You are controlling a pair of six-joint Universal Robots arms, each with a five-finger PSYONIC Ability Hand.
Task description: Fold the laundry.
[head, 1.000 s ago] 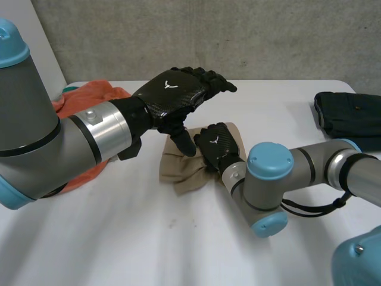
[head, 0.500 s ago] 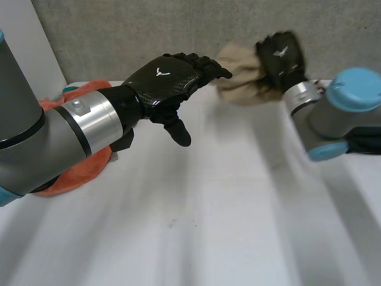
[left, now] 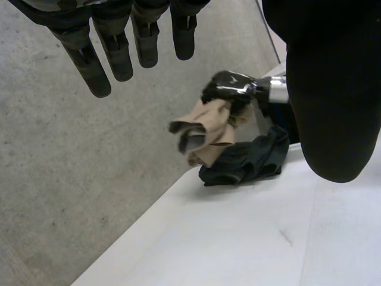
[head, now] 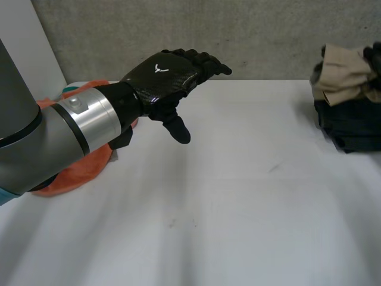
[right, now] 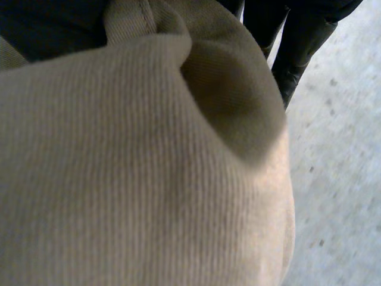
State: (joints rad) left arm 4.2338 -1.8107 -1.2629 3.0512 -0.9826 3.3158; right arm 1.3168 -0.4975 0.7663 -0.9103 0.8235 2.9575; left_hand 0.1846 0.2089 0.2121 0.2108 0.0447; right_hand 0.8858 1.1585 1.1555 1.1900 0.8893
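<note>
Far-left edge of the table point(head: 238, 196): orange cloth point(head: 89, 165), crumpled, partly behind my left arm. A bit of teal fabric shows at its far side; I cannot tell what it is.

My left hand point(head: 161, 77) hovers above the table's left half, well clear of the surface. It is open and holds nothing: fingers point(left: 116, 56) straight and together, pointing toward the grey wall point(head: 268, 30), thumb point(left: 333, 107) hanging down.

The middle of the table is bare white, with a few small dark marks.

At the far-right corner, my right hand point(left: 229, 88) is lifted off the table and clenched on the beige cloth point(head: 344, 72), the task piece. In the left wrist view the fingers are wrapped around one bunched end, and the rest hangs down in loose folds. In the right wrist view the ribbed beige fabric lies right against my palm, with my dark fingers point(right: 297, 47) just past its edge.

Directly under the beige cloth, at the table's far-right corner, lies a dark garment point(head: 351, 125) folded into a stack. The beige cloth's lowest fold reaches its top; I cannot tell whether they touch.

Orange cloth and dark garment sit well apart, at opposite edges of the table.
</note>
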